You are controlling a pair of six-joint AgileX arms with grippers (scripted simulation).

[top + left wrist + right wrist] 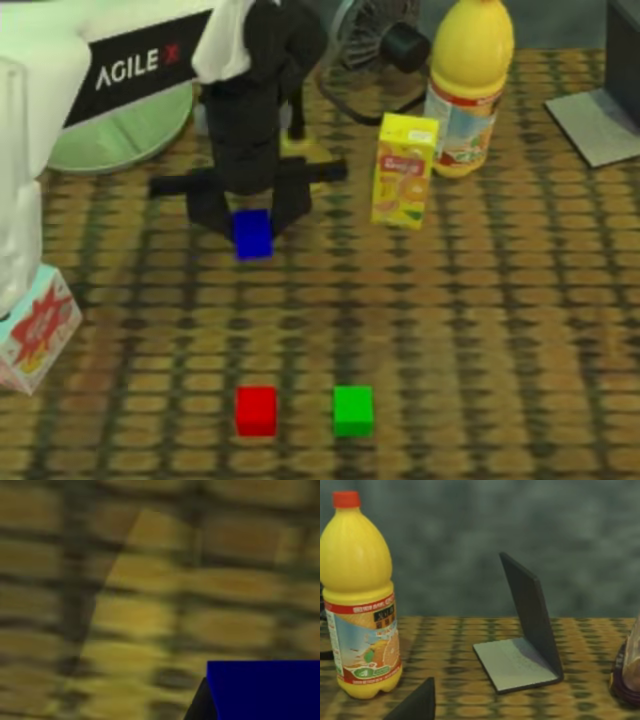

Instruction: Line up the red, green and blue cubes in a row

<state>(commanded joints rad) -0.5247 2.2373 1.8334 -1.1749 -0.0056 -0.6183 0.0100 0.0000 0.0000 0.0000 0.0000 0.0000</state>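
Observation:
The blue cube [252, 234] sits between the black fingers of my left gripper [250, 222], left of the table's centre, and the gripper is shut on it. In the left wrist view the blue cube [265, 690] fills the lower corner with one dark finger [202, 705] against its side. The red cube [256, 410] and the green cube [352, 410] rest side by side near the front edge, a cube's width apart. My right arm is out of the top view. One of its fingers [420, 702] shows in its wrist view, and nothing is held there.
A yellow juice carton [404, 170] stands right of the left gripper, with an orange juice bottle [468, 85] and a fan [375, 45] behind it. A dark folded panel [600, 120] lies at the back right, and a printed box [35, 325] at the left edge.

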